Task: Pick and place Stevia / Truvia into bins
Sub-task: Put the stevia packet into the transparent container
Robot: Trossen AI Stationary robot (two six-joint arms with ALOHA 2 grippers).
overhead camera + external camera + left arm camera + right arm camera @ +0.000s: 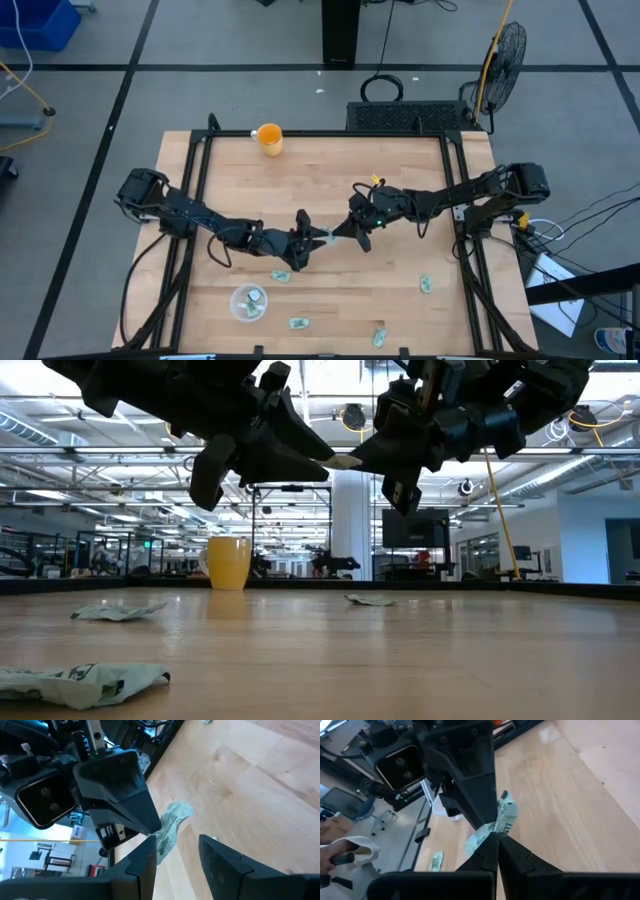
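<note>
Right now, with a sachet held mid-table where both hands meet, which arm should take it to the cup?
Left. The cup stands on the left arm's side of the table, nearer the left hand, which is open at the sachet. The right hand pinches it.

Seen from straight above: pale wooden desk [330,180] edged by a black metal frame. Two dark jointed arms reaching inward and meeting near the middle. Left end effector [309,237] and right end effector [352,229] close together, with a small green-and-white paper sachet [328,236] between them, raised off the wood; which one grips it not clear from here. Round clear plastic cup [248,302] near the front left, with sachets inside. Loose sachets scattered on the near side: one just beside the cup [281,275], one at front centre [298,322], one further right [379,337], one toward the right rail [425,285]. Yellow-orange mug [269,138] at the far edge.
</note>
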